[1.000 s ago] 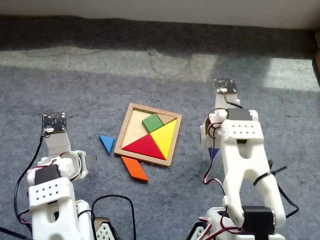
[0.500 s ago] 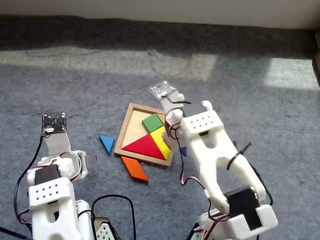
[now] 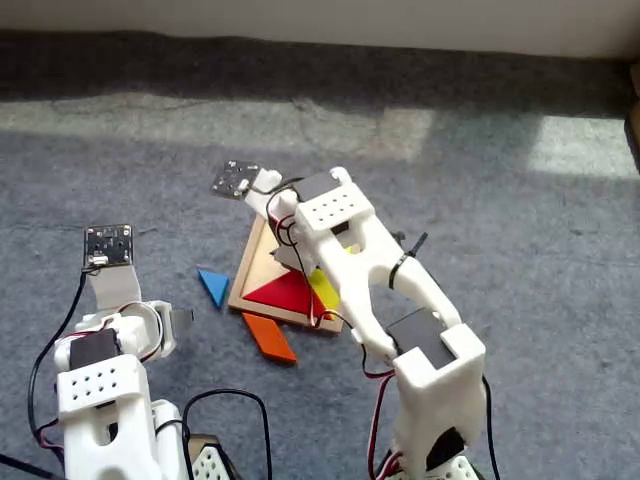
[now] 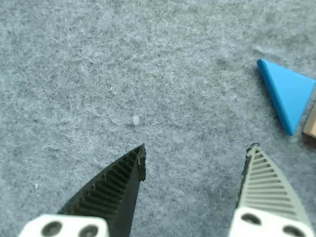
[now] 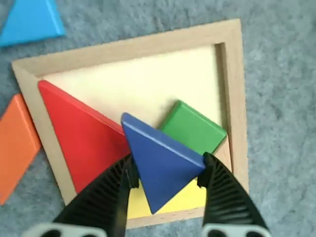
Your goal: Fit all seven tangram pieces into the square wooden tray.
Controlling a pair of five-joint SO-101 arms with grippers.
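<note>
Fingers of my right gripper (image 5: 168, 165) are clenched on the dark blue triangle (image 5: 163, 158), one on each slanted edge, with its point aimed away from my wrist. It hangs over the tray (image 5: 133, 47), above where the green square (image 5: 195, 131), red triangle (image 5: 81, 140) and yellow triangle (image 5: 185, 197) meet; whether it touches them I cannot quite tell. Bare tray floor lies just beyond that point. My left gripper (image 4: 197, 148) rests spread and empty over the carpet (image 4: 98, 74), near the light blue triangle (image 4: 286, 94).

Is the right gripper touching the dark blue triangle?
Touching. The right wrist view shows the right gripper clamped against opposite edges of the dark blue triangle.
</note>
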